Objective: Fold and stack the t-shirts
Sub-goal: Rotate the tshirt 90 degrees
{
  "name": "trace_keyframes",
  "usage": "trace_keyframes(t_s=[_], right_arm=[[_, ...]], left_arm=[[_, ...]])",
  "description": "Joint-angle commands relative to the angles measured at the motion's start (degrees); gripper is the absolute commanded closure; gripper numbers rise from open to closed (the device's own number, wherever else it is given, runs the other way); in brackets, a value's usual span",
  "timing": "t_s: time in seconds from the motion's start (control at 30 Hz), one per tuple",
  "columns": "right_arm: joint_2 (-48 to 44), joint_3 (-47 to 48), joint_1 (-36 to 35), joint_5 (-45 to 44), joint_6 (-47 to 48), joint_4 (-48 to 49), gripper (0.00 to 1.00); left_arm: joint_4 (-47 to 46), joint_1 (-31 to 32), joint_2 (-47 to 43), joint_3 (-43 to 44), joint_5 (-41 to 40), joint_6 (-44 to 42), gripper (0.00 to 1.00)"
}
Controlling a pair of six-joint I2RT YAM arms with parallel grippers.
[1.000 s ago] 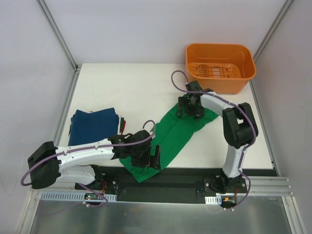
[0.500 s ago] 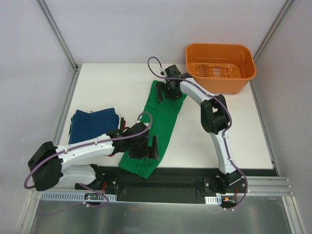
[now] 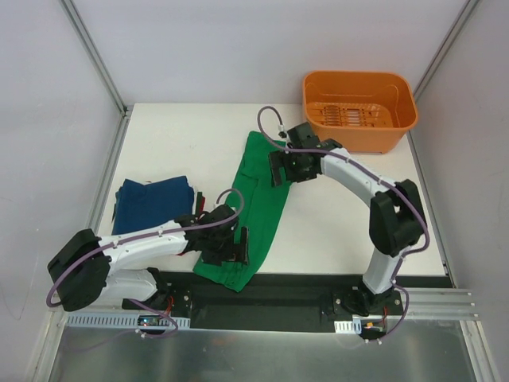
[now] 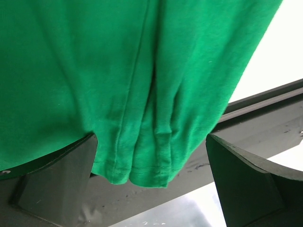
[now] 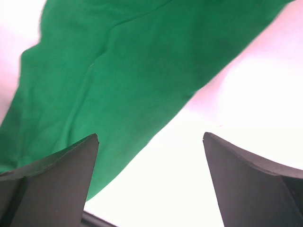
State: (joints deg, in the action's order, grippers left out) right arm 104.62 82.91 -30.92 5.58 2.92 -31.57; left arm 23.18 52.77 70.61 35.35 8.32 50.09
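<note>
The bright green t-shirt [image 3: 258, 195] lies as a long narrow strip from near the back edge to the front edge. Its hem [image 4: 142, 165] hangs over the black front rail. My left gripper [image 3: 235, 251] is open over that near end, with the hem between its wide-spread fingers [image 4: 151, 136] and nothing pinched. My right gripper [image 3: 280, 169] is open above the shirt's far right edge. In the right wrist view the gripper [image 5: 150, 135] has green cloth [image 5: 104, 71] at its left and bare table between the fingers. The navy t-shirt [image 3: 151, 205] lies folded at the left, a red edge [image 3: 198, 199] beside it.
The orange plastic basket [image 3: 359, 83] stands at the back right corner. The white table [image 3: 342, 223] ends at a black rail [image 3: 302, 288] along the front. Frame posts run along the left and right sides.
My right gripper swung the shirt's right part over to the left and far side, making a narrow strip. It then let go and drew back toward the near right. My left gripper shifted slightly left.
</note>
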Motion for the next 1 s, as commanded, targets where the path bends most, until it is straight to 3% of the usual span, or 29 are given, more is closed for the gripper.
trace_keyframes(t_s=[0.0, 0.23, 0.67, 0.97], right_arm=[[-3.89, -8.18, -3.18, 5.56, -5.72, 7.57, 0.03], [2.59, -7.34, -8.02, 11.47, -6.70, 10.31, 0.03], [14.47, -1.27, -0.29, 8.83, -5.65, 4.95, 0.03], [20.62, 16.21, 4.81, 0.48, 1.47, -6.20, 0.03]], left_arm=[[-0.68, -0.30, -1.79, -1.86, -1.46, 0.01, 0.01], [-4.81, -0.39, -1.97, -5.64, 0.12, -0.78, 0.01], [-16.14, -0.04, 5.59, -6.26, 8.99, 1.50, 0.01], [-19.93, 4.70, 9.99, 1.64, 10.59, 3.79, 0.01]])
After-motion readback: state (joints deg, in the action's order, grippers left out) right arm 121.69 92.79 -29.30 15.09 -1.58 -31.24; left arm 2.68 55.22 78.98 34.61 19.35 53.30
